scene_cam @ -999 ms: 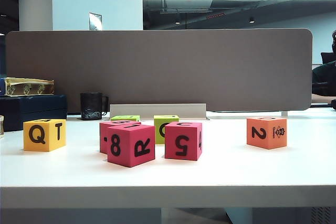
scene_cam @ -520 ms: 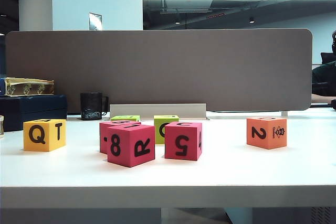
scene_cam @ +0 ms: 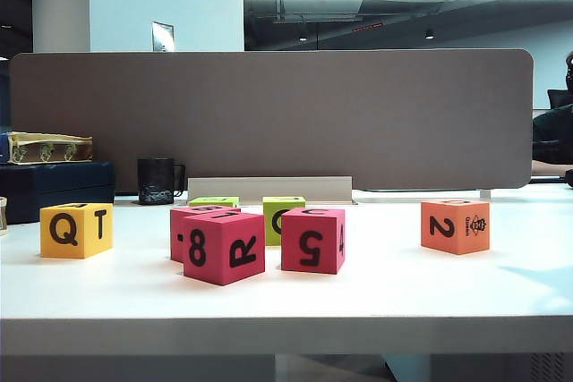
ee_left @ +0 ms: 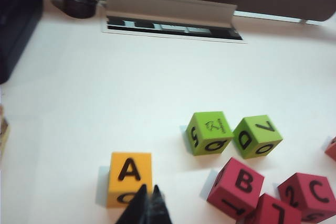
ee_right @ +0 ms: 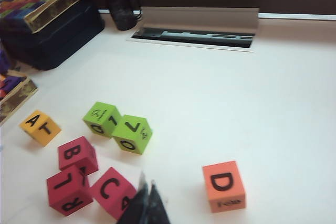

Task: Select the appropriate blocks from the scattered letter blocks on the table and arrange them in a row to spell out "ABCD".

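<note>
While the 4 needed blocks sit untouched on the table (scene_cam: 376, 297), yellow A (ee_left: 129, 178) far left, magenta B (ee_left: 236, 187) and C (ee_right: 113, 191) clustered, orange D (ee_right: 224, 185) right, we judge selection just starting; next comes opening over A. Left gripper (ee_left: 147, 202) and right gripper (ee_right: 146, 196) hover pressed together, empty.

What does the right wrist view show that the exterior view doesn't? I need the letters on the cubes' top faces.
Only the right wrist view: tops reading A on the yellow-orange foam cube, B and C on magenta cubes, D on the salmon-orange cube, plus the shut right gripper.

Only the exterior view: side faces, Q and 2.

Both: the white table.
</note>
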